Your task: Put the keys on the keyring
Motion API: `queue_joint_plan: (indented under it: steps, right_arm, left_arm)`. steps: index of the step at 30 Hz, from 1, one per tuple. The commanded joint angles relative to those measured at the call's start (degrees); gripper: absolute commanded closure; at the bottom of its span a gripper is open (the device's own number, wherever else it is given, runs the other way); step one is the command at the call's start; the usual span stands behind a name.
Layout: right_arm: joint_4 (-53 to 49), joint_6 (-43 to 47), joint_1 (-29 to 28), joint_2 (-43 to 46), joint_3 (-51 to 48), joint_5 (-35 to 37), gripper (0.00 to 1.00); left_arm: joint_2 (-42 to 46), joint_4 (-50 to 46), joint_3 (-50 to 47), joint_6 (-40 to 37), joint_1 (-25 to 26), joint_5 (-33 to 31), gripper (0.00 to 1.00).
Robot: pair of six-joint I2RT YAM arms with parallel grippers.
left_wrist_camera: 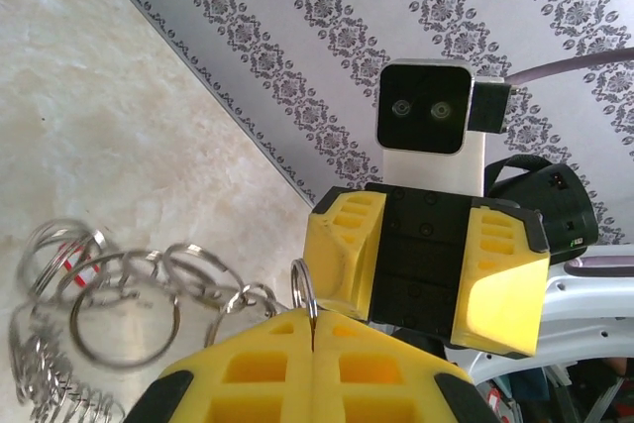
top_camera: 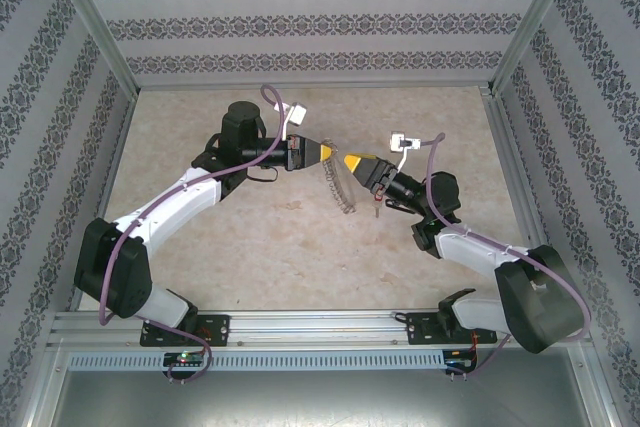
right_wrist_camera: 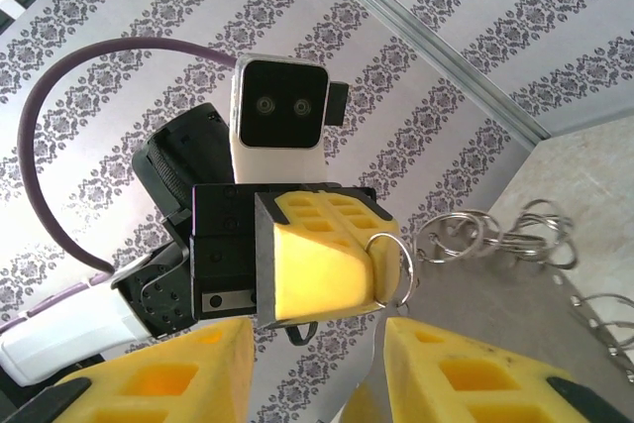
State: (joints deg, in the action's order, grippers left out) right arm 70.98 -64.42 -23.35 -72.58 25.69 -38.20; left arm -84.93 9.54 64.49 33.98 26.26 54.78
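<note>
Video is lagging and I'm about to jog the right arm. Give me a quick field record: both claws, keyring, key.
left claw: shut, pinching one small ring of the keyring
right claw: open, just short of the left claw, holding nothing
keyring: hangs from the left claw, its rings trailing down over the table
key: a red bit shows among the hanging rings; cannot tell whether it is threaded on

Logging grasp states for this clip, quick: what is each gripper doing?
Left gripper: shut on the keyring.
Right gripper: open.
</note>
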Motion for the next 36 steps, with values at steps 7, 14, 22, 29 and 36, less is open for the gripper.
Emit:
queue_joint_plan:
  steps: [7, 14, 22, 29, 36]
  right_arm:
    - [2.13, -0.55, -0.55, -2.85, 3.17, -0.21, 0.6]
    - [2.5, -0.57, -0.64, -4.55, 4.61, -0.56, 0.6]
    - [2.8, -0.63, -0.57, -6.04, 5.83, -0.83, 0.61]
    - [3.64, -1.24, -0.74, -7.01, 6.64, -1.61, 0.65]
    - [3.81, -1.06, -1.35, -7.25, 7.37, -2.94, 0.72]
  left_arm:
    - [-0.35, 4.69, 0.12, 1.04, 0.11, 2.47, 1.0]
    - [-0.54, 3.64, 0.2, -0.23, 0.11, 4.45, 1.0]
    - [-0.65, 3.64, 0.29, -0.3, 0.2, 5.37, 1.0]
    - [-0.85, 3.21, 0.37, -0.49, 0.31, 5.45, 1.0]
    - [-1.29, 3.19, 0.46, -0.58, 0.28, 5.11, 1.0]
